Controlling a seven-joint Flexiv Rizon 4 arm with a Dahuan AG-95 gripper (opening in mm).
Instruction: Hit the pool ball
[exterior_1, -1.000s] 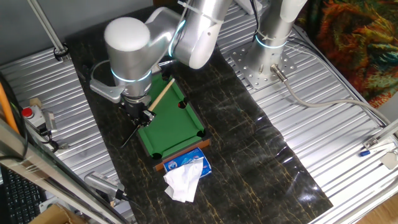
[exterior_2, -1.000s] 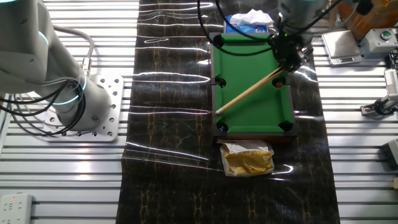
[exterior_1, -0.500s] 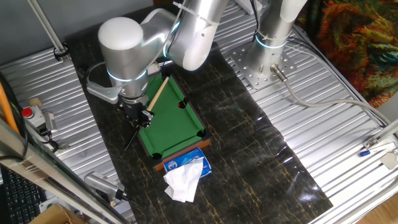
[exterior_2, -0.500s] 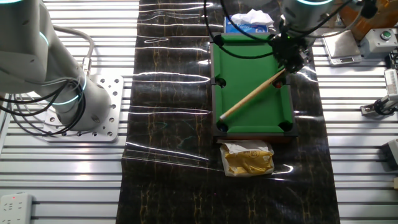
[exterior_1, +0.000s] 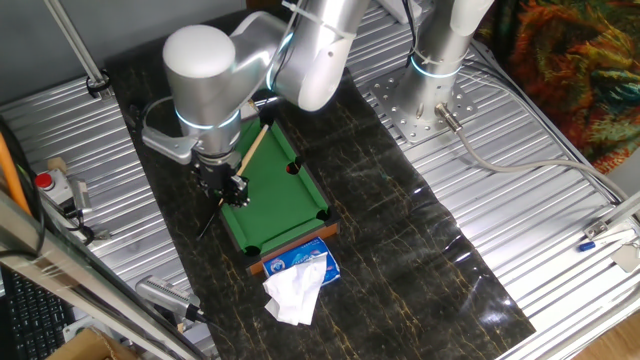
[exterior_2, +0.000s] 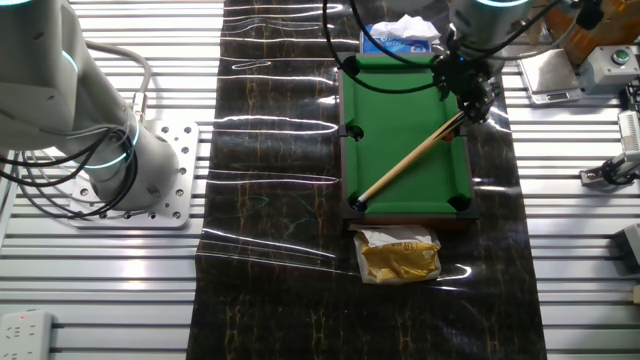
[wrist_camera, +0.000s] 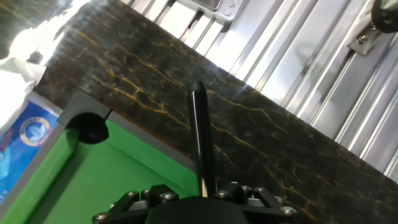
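You saw the cue (exterior_2: 410, 158) swing sideways across the green table (exterior_2: 395, 100) during the last second. In the other fixed view, its pale tip moved from the lower part of the left rail to the lower-left corner pocket (exterior_2: 356, 205). The gripper (exterior_2: 468, 100) holding the butt end stayed almost still. In one fixed view, the arm's large elbow joint (exterior_1: 205, 70) moved a little left, then returned partway.
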